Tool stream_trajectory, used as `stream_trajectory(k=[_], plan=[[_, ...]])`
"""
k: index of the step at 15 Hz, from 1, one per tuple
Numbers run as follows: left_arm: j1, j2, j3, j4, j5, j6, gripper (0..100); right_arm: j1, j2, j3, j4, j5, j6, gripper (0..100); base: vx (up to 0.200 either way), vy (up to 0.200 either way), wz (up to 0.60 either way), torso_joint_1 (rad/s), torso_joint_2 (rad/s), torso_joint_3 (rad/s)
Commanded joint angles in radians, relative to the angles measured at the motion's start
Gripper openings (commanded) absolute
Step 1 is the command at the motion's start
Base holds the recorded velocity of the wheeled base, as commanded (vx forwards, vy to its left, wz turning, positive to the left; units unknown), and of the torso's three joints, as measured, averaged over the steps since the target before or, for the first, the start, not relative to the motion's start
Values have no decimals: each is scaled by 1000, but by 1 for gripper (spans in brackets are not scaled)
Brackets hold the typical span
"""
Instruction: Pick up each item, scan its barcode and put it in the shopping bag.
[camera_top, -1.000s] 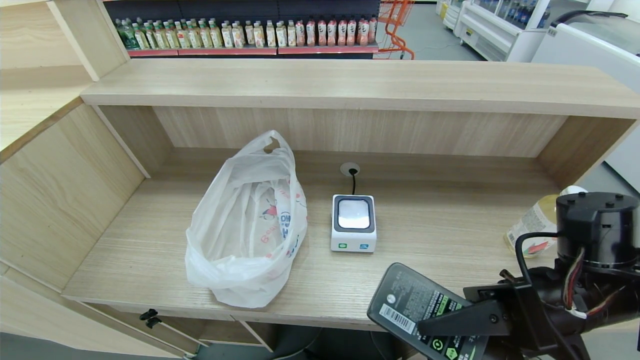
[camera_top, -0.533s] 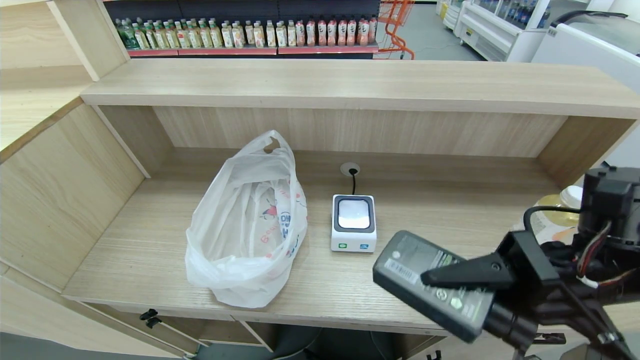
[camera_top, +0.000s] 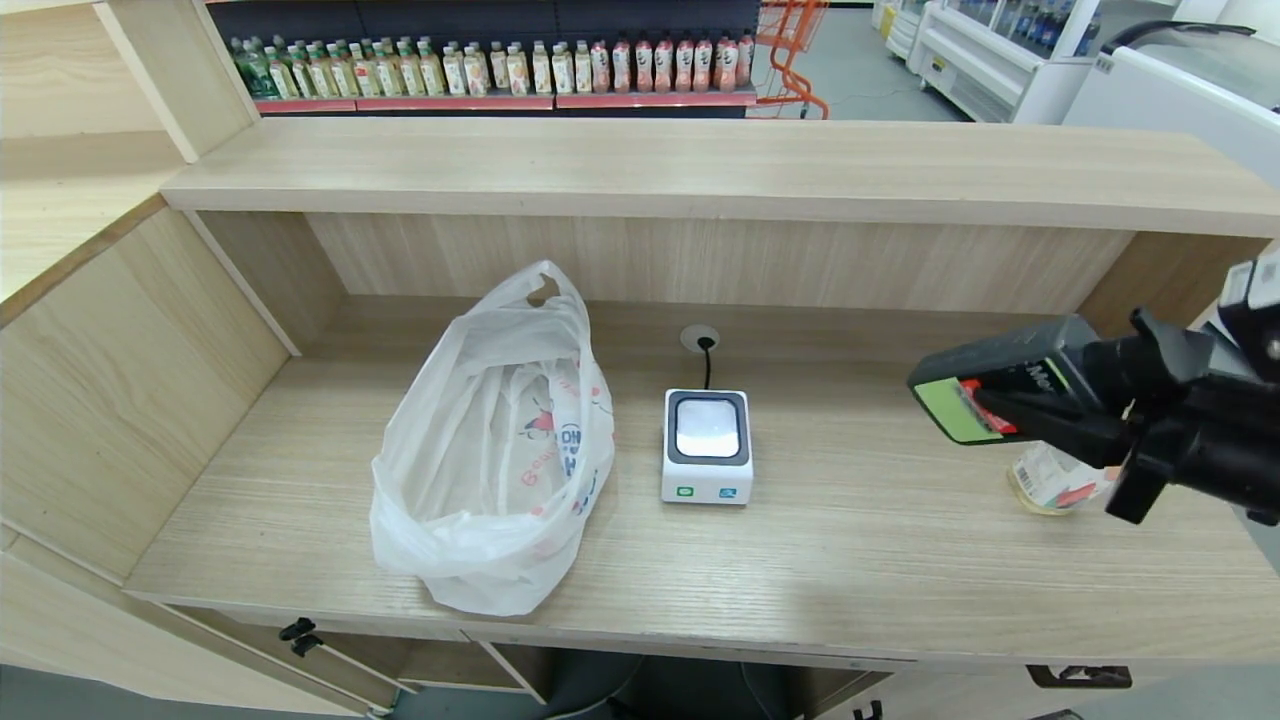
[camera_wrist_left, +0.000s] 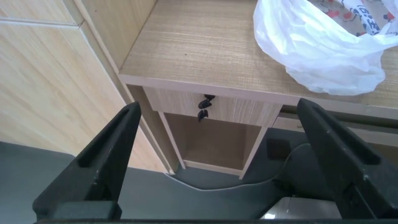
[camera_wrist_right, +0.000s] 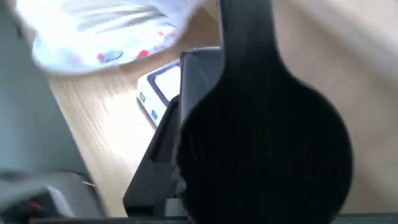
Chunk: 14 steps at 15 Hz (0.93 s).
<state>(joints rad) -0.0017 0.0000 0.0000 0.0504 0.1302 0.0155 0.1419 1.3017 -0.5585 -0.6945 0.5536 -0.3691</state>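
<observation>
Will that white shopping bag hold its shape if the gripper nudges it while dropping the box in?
Probably not: the shopping bag is thin, crumpled plastic slumped on the counter, so it likely folds or slides when nudged. Its mouth sags open unpropped, so the box may push it shut.

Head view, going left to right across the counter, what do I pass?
shopping bag → barcode scanner → dark box held above the counter in the right gripper
</observation>
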Motion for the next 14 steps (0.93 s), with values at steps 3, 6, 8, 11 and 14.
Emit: stream_trajectory(k=[3, 6, 8, 11, 14], plan=[[0, 0, 0, 0, 0, 0, 100, 242, 113, -166, 193, -328, 869, 0, 0, 0, 0, 0, 0, 0], [2, 0, 0, 0, 0, 0, 100, 281, 255, -247, 191, -343, 1069, 0, 0, 0, 0, 0, 0, 0], [0, 0, 0, 0, 0, 0, 100, 283, 366, -287, 187, -343, 1082, 0, 0, 0, 0, 0, 0, 0], [0, 0, 0, 0, 0, 0, 100, 298, 485, -366, 167, -343, 1078, 0, 0, 0, 0, 0, 0, 0], [0, 0, 0, 0, 0, 0, 100, 332, 561, -439, 167, -347, 1072, 0, 0, 0, 0, 0, 0, 0]])
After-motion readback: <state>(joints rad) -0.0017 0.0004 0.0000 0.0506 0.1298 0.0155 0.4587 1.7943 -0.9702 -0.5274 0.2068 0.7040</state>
